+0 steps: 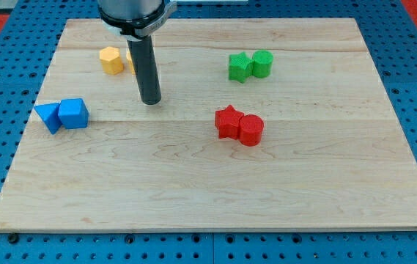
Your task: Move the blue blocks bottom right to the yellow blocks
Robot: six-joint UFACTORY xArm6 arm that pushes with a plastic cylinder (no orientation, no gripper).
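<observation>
On the table [215, 183], seen in the single camera view, four pairs of blocks lie well apart from one another. At the view's left sit the two blue blocks, a blue triangle [48, 116] touching a blue cube [73, 114] on its right. Near the view's top left is the yellow pair: a yellow hexagon [110, 61] and, just beside it, a second yellow block [130, 60] whose shape I cannot tell, because the rod stands in front of it. A green star [239, 67] touches a green cylinder [261, 64] at the view's top right, and a red star [228, 122] touches a red cylinder [251, 130] nearer the middle.

The arm carries no end effector that spreads or pinches, only a straight dark rod, so there is nothing to report as open or pressed together. My tip [150, 101] rests on the wood just below and right of the yellow pair, and above and to the right of the blue blocks, touching neither.

As I judge it, the blue blocks have yet to be moved: their goal lies roughly where my tip now stands. To drive them up and rightward, my tip probably needs to come round to their lower left side, and pushing two loose blocks together risks splitting them.
</observation>
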